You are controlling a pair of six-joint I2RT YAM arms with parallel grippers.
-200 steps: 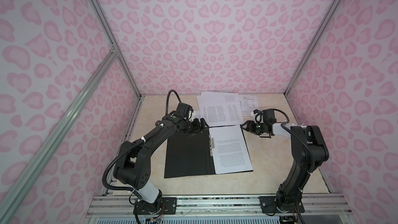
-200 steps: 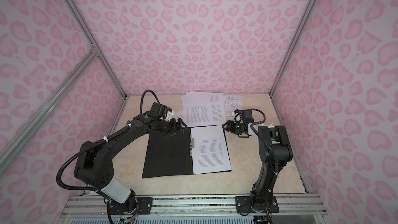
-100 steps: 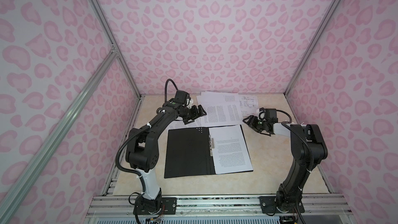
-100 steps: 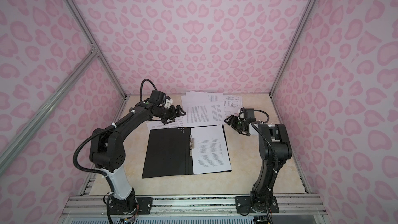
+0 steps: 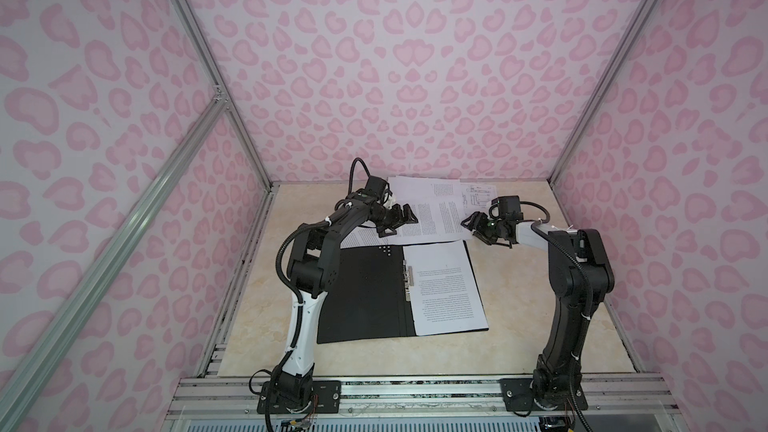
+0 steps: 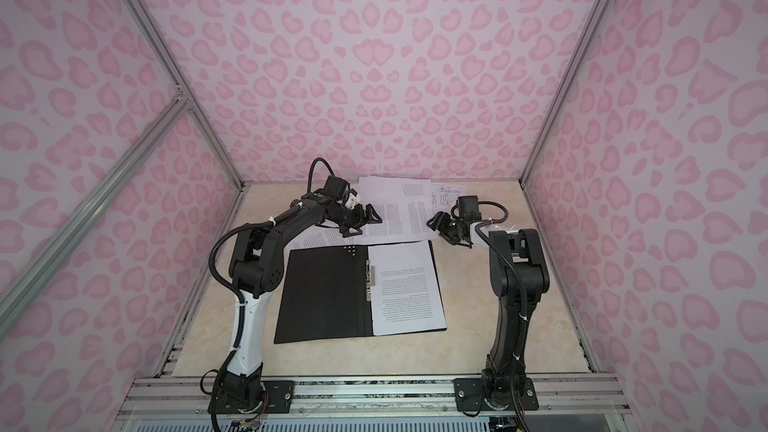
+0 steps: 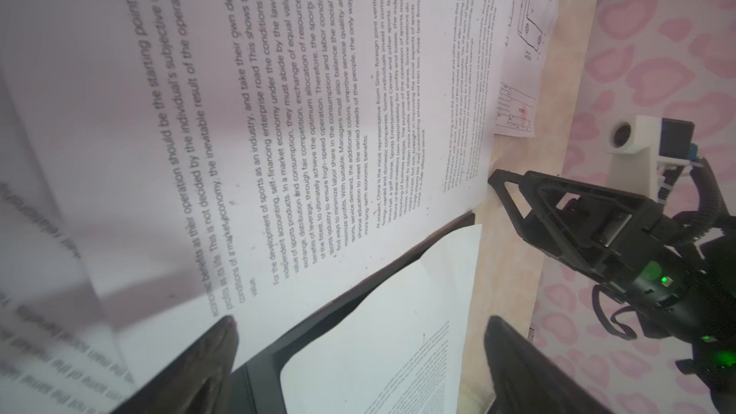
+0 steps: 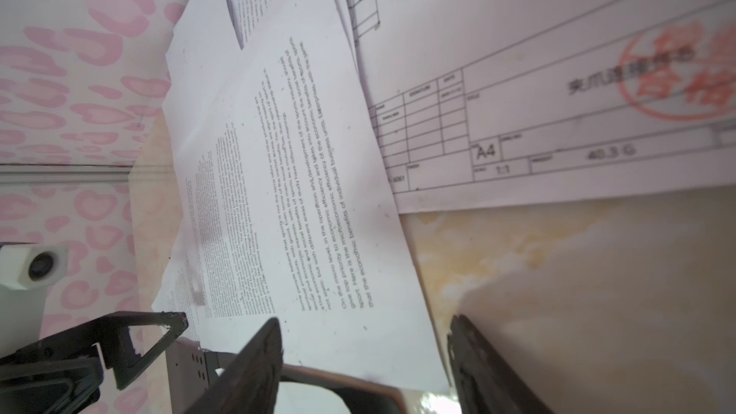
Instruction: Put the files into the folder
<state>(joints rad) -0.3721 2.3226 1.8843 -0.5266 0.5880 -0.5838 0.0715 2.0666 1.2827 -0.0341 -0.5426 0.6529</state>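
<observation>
The loose files (image 5: pixel 432 209) lie in an overlapping spread at the far end of the bench (image 5: pixel 523 326), just beyond the open folder (image 5: pixel 365 288). The folder lies flat with its black inside up, and one sheet (image 5: pixel 444 284) rests on its right half beside the metal clip (image 5: pixel 408 280).

My two arms bracket the uppermost sheet (image 5: pixel 428 222) of the spread. Its long axis runs across the bench, from my left side to my right, while the folder's spine runs near to far. I judge that the sheet needs about a quarter turn as it comes back toward me.

My left end effector (image 5: pixel 398 224) hovers over the left part of that sheet, jaws spread wide and holding nothing. In the left wrist view one finger (image 7: pixel 191 368) hangs above the printed text.

My right end effector (image 5: pixel 473 229) sits at the sheet's right short edge, jaws partly apart and empty. In the right wrist view the paper's edge runs between the fingers, with one finger (image 8: pixel 255 364) over paper and the other over bare bench. I cannot tell whether either tip touches the sheet.

To my eye the right arm is better placed for a pinch. The edge lies in its gap, whereas my left hangs higher, though a sheet edge shows between its fingers too.

The drawing sheet (image 5: pixel 480 195) lies farther back, just behind my right end effector. The sheets overlap, so pulling the top one could drag its neighbours along.
</observation>
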